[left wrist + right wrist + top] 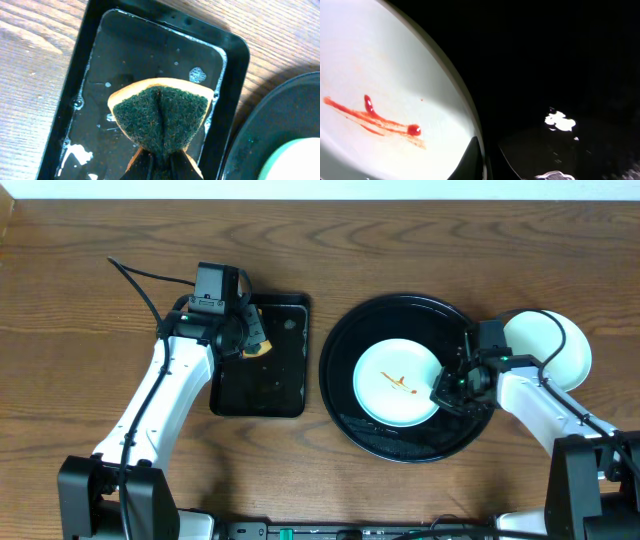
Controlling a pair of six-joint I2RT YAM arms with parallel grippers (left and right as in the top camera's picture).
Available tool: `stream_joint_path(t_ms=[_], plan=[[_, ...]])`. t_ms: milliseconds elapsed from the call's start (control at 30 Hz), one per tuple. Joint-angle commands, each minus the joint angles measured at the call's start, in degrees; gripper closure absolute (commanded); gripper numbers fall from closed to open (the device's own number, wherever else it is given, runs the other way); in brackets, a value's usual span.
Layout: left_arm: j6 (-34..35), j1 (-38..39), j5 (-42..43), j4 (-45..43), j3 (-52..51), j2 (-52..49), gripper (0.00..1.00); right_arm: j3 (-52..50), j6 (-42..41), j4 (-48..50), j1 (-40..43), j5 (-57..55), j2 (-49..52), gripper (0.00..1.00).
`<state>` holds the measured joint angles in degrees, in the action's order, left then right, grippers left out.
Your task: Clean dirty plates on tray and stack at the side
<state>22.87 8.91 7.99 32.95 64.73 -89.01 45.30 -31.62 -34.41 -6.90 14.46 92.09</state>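
step was wiping plate on tray | left gripper — mine — pinched sponge | right gripper sat at plate rim, grip i couldn't tell | next needed sponge on smear

- smeared plate: pale blue-green, flat at tray centre, thin orange-red streak, right rim pinched between my right fingers.
- tray: round, black, low rim.
- pale plate: on surface, just right of tray.

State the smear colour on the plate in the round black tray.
Red smear on the pale blue-green plate; best in right wrist view.
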Motion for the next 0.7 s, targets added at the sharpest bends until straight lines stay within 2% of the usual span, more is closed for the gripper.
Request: stream_joint_path(t_ms=[0, 133, 333, 500, 667], plan=[[0.3, 1.3, 3.8, -0.7, -0.7, 0.3, 0.92, -0.5, 4.3, 1.9, -3.4, -0.1, 0.2, 0.99], [0.1, 5.0, 6.3, -1.3, -0.7, 0.3, 0.92, -0.5, 3.9, 3.3, -5.9, -2.3, 0.2, 0.99], [0.4, 14.7, 6.6, -3.0, -0.7, -0.8, 0.92, -0.5, 2.3, 4.2, -6.7, -3.9, 0.2, 0.99], [4.4, 23.0, 6.6, -7.8, -0.7, -4.7, 0.92, -0.5, 2.3, 4.1, -6.7, -3.9, 0.2, 0.99], [9.7, 28.1, 6.6, -13.4, -0.7, -10.0, 0.92, -0.5, 2.3, 3.9, -6.7, -3.9, 0.2, 0.99]])
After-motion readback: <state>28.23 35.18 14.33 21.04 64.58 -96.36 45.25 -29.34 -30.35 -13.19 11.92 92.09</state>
